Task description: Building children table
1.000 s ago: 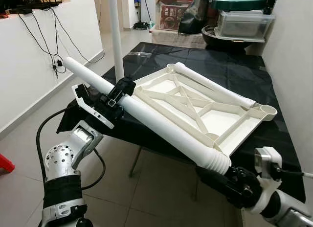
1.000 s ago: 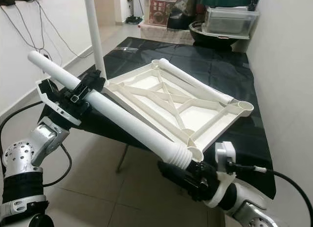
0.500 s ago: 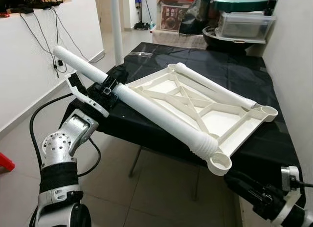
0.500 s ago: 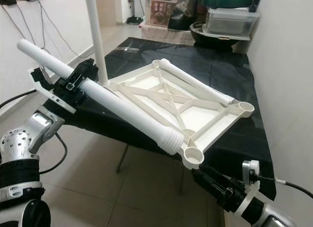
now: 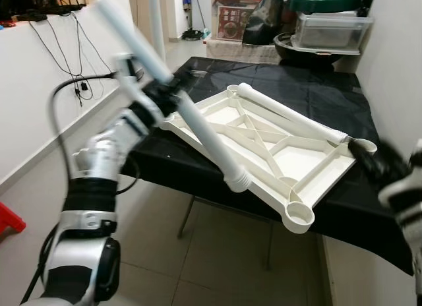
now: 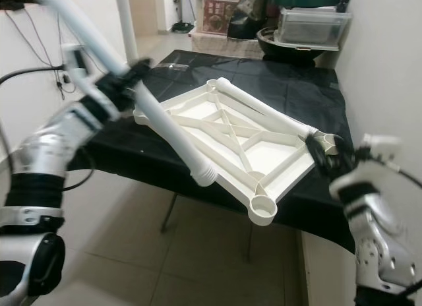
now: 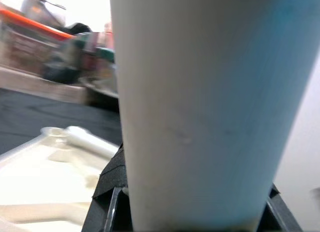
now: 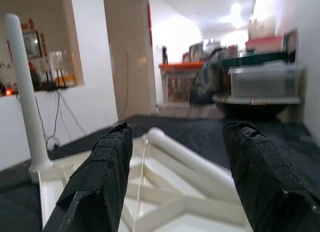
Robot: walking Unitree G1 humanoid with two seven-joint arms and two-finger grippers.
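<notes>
An upturned white tabletop (image 5: 264, 144) lies on a table under a black cloth (image 5: 310, 88). One white leg (image 5: 289, 113) lies along its far edge, and another leg (image 5: 156, 35) stands upright at its back left corner. My left gripper (image 5: 161, 95) is shut on a third leg (image 5: 198, 128), tilted steeply, its ribbed end hanging over the tabletop's front edge. The front corner socket (image 5: 298, 217) is empty. My right gripper (image 6: 323, 154) is open at the tabletop's right corner, its fingers (image 8: 100, 177) apart with nothing between them.
Storage boxes (image 5: 330, 29) and a big pot crowd the table's far end. A wall runs close along the right side. Cables hang on the left wall (image 5: 39, 88). A red stool (image 5: 8, 221) stands on the tiled floor at the left.
My left gripper has lifted and swung the leg steeper, drawing its ribbed end away from the front corner socket. My right gripper has risen from the table's front edge to the tabletop's right corner.
</notes>
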